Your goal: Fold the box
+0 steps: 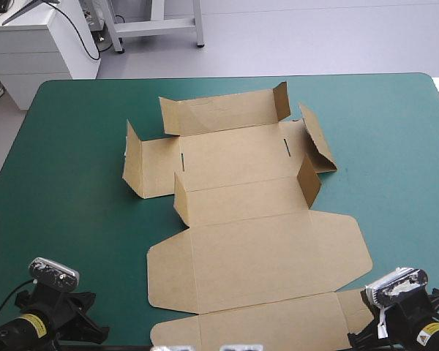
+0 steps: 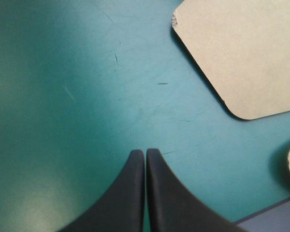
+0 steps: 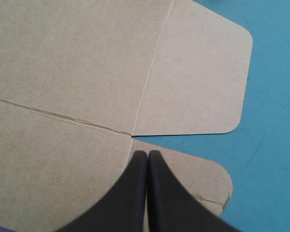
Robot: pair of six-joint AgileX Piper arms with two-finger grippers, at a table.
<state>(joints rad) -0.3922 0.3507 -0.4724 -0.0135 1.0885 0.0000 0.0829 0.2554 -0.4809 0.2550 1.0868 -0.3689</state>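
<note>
a pale grey floor is seen beyond the teal-green table. a white cabinet is set at its far left corner, a white metal frame beside it.

From my remote seat this looked like a robotics lab or test room. The worktop wore a plain teal-green cover. A white drawer cabinet stood past its far left corner with a black lead trailing over it, and a grey metal frame stood on smooth, pale floor.
</note>
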